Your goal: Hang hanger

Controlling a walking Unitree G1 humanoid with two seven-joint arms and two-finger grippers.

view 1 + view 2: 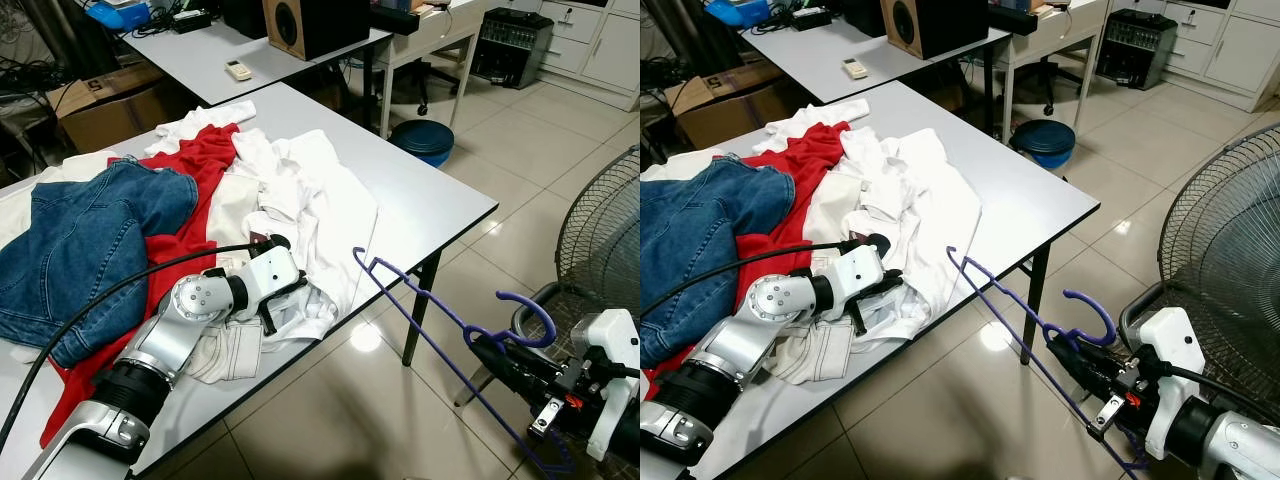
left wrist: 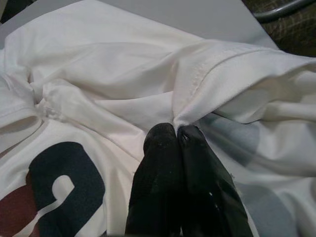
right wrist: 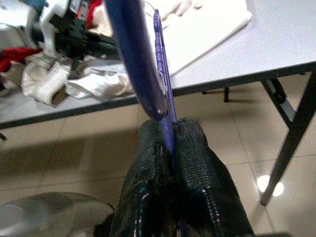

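A purple plastic hanger hangs in the air over the tiled floor, off the table's near right corner. My right gripper is shut on it just below the hook, and the wrist view has the hanger rising from between the closed fingers. A crumpled white shirt lies on the grey table. My left gripper rests on the shirt near the table's front edge. Its fingers are shut, pinching a fold of the white shirt.
A denim jacket and a red garment lie on the table's left part. A standing fan is close on the right. A blue round object sits on the floor behind the table, and a second table carries a speaker.
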